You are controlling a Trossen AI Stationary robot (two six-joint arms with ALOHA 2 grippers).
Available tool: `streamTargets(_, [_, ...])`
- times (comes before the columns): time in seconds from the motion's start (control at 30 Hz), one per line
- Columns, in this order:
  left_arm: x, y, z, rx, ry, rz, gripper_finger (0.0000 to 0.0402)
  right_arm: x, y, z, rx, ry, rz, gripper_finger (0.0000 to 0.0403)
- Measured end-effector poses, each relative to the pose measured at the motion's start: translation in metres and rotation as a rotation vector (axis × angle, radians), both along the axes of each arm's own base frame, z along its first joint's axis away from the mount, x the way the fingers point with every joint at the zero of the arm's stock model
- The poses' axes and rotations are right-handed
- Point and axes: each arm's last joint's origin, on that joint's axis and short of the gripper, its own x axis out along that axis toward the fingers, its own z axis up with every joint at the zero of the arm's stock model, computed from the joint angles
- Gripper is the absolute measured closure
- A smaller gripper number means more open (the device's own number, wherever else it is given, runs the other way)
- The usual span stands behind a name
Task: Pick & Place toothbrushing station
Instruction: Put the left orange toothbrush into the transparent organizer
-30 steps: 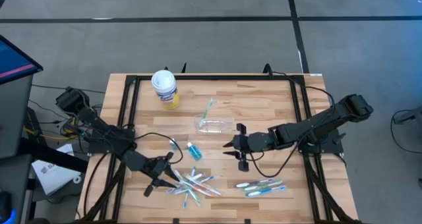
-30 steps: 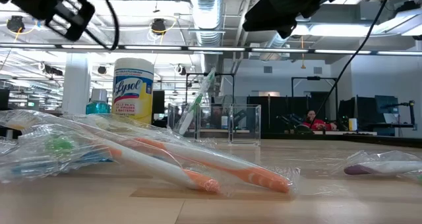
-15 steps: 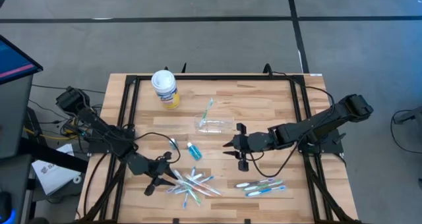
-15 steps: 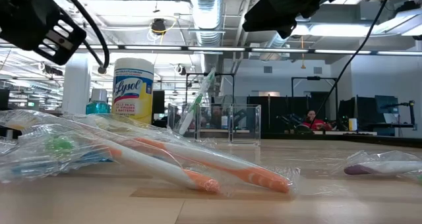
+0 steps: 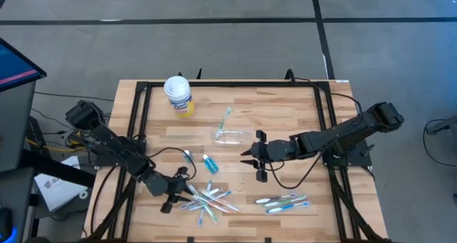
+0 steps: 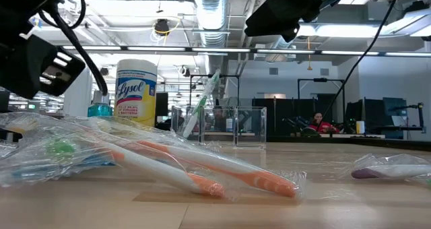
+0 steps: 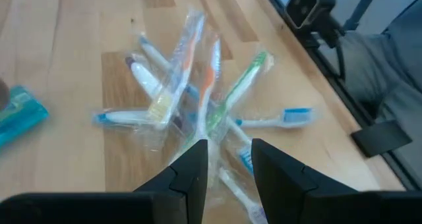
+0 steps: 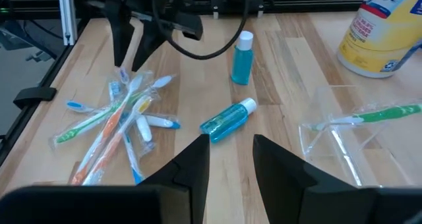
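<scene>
Only readable writing: "Lysol" in blue script on the yellow label of the white tub (image 6: 137, 91), standing at the table's (image 5: 285, 121) far left; the right wrist view cuts the word to "ysol", and smaller print on the label can't be read. Clear divided holder stands upright near table centre w/ a green-white toothbrush (image 5: 226, 118) poking out of its mouth; low view shows that brush leaning up out of the holder. Just nearer the front lie two small teal bottles (image 8: 229, 118), one upright, one flat; their labels are too small to read. Left gripper (image 7: 229, 163) hangs low over the wrapped toothbrush pile (image 5: 208, 200) at front left, jaws a bit apart, nothing pinched; can't tell if the tips touch the wrappers. Pile is a tangle of clear sleeves w/ orange, green and blue brushes; any print on the sleeves is illegible. Right gripper (image 8: 231, 153) hovers mid-table just right of the holder, jaws a bit apart, empty. A second brush bunch (image 5: 284, 202) lies front right; low view cuts it off at the edge. A person in red (image 6: 319, 123) sits far back in the room, hard to make out.
</scene>
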Motion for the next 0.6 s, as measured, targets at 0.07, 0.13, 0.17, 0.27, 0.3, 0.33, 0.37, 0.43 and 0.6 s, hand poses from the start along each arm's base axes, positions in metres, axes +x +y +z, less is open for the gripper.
streamTargets(0.07, [0.0003,-0.0001,-0.0030,0.011,0.009,0.004,0.0291,0.0000,0.0000,0.0000,0.000,0.000,0.000,0.0295])
streamTargets(0.13, [0.0005,-0.0003,-0.0047,0.015,0.016,0.005,0.0291,0.0000,0.0001,0.0001,0.000,-0.001,0.000,0.0295])
streamTargets(0.17, [0.0007,-0.0004,-0.0052,0.007,0.019,0.011,0.0291,0.0000,0.0001,0.0001,0.000,-0.001,0.000,0.0295])
streamTargets(0.27, [0.0005,-0.0002,-0.0062,0.009,0.027,0.015,0.0291,0.0000,0.0001,0.0001,0.000,-0.001,0.001,0.0295])
streamTargets(0.3, [0.0005,-0.0002,-0.0061,0.009,0.025,0.016,0.0291,0.0000,0.0001,0.0001,0.000,-0.001,0.001,0.0295])
streamTargets(0.33, [0.0007,0.0001,-0.0061,0.015,0.021,0.024,0.0291,0.0000,0.0001,0.0001,0.000,-0.001,0.001,0.0295])
streamTargets(0.37, [0.0007,0.0004,-0.0061,0.021,0.018,0.034,0.0291,0.0000,0.0001,0.0001,-0.002,-0.001,0.002,0.0295])
streamTargets(0.43, [0.0010,0.0008,-0.0061,0.024,0.016,0.038,0.0291,0.0000,0.0001,0.0001,-0.002,-0.001,0.002,0.0295])
streamTargets(0.6, [0.0006,0.0019,-0.0073,0.037,0.026,0.043,0.0291,0.0001,0.0001,0.0002,-0.002,-0.002,0.002,0.0295])
